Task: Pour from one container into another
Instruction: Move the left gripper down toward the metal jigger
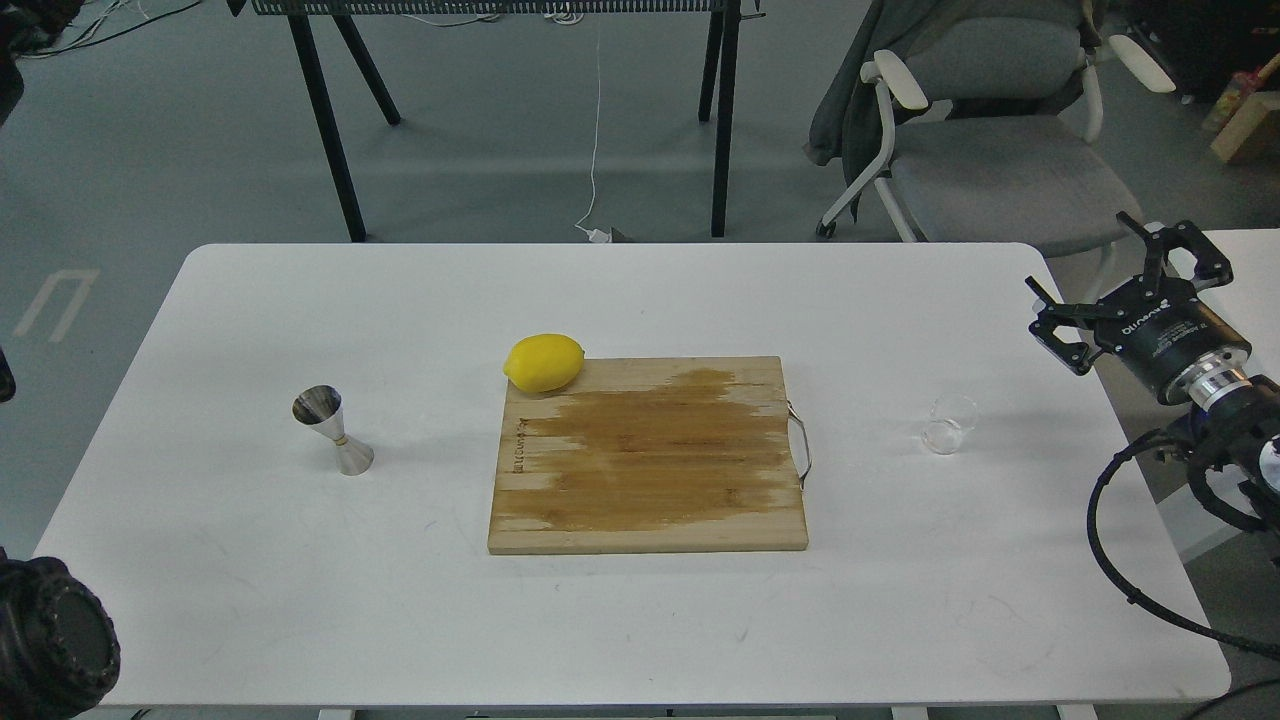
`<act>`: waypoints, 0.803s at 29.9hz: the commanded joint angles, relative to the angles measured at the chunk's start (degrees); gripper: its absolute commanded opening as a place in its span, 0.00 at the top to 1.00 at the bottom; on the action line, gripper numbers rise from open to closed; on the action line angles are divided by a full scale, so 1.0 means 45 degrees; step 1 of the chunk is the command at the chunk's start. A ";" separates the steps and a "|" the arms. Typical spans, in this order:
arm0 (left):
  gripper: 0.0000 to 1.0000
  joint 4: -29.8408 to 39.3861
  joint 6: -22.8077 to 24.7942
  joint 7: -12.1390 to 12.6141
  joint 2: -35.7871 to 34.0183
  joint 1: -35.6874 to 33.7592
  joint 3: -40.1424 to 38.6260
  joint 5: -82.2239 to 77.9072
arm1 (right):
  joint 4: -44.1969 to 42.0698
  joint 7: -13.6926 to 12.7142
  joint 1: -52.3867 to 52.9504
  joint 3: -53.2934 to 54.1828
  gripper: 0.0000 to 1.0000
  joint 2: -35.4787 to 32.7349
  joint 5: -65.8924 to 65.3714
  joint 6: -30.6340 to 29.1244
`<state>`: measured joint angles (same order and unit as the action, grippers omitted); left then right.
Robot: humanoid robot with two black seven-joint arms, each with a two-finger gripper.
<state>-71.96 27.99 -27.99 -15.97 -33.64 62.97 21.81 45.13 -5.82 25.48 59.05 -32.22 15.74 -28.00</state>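
Head view shows one white table point(250, 560) carrying four loose things: one clear cup point(948, 423), one steel jigger point(332, 429), one lemon point(544, 362) and one bamboo cutting board point(648, 455).

That clear cup stands upright on the bare tabletop toward the right side, well apart from the board's wire handle point(802, 445) and near the table's right edge. At the opposite side, the steel jigger stands upright on the tabletop, left of the board, its open upper cone facing the camera and a thin gold band at its waist. Between the two containers lies the cutting board, flat and roughly centred, with a darker stained patch across its middle. On the board's far left corner sits the lemon, partly overhanging the edge.

Beyond the table are one grey office chair point(1000, 150) with clothing draped over it, and the black legs of another table point(335, 150) with a white cable hanging down.

On the right, the right gripper point(1125, 275) is raised off the table's right edge, beyond and to the right of the cup, not touching it. Its two fingers are spread wide with nothing between them. Of the left arm a dark rounded part point(45, 650) shows at the lower left corner, with more dark bits higher up along the left edge; its gripper lies outside the picture.
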 commanded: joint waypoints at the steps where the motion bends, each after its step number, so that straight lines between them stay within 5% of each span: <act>1: 0.00 -0.1367 0.0002 -0.0002 0.0032 0.2061 0.0828 0.0289 | -0.0205 0.0005 -0.0018 0.0002 0.01 -0.0008 -0.0001 0.0000; 15: 0.01 -0.3813 -0.0086 -0.0002 0.0305 0.7904 0.0868 0.1266 | -0.0205 0.0024 -0.0194 -0.0017 0.01 -0.0008 -0.0001 0.0000; 24: 0.03 -0.3852 -0.3620 -0.0002 0.2432 0.9272 0.1122 0.1286 | -0.0225 0.0024 -0.0369 0.0002 0.01 -0.0008 -0.0001 0.0000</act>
<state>-79.53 15.65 -28.00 -8.32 6.72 67.52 27.61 44.18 -5.71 24.06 58.99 -32.22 15.73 -28.00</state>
